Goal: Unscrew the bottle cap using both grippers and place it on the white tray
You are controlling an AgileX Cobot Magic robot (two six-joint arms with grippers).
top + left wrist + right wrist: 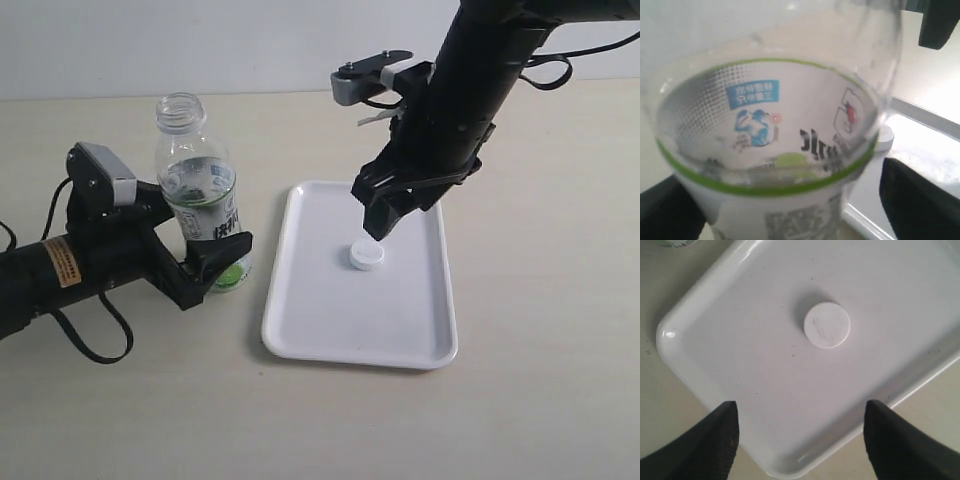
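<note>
The bottle cap (366, 256) lies flat near the middle of the white tray (330, 320), just below the right gripper (378, 228), whose jaws stand wide and empty. Beside the tray, the left gripper (215, 265) seems to clamp the upright bottle (195, 180).

Centre: white bottle cap (366, 256) on the white tray (330, 320). Left of centre: clear bottle (195, 185), its wrapper (207, 215) white with a green band and dark characters. The left wrist view adds a blue emblem and a grey dot pattern. Lower left: black left gripper (200, 245) with an orange-and-white sticker (62, 262). Upper right: black right gripper (380, 225). The table (540, 400) is pale beige and the wall (250, 40) along the top edge is off-white.
</note>
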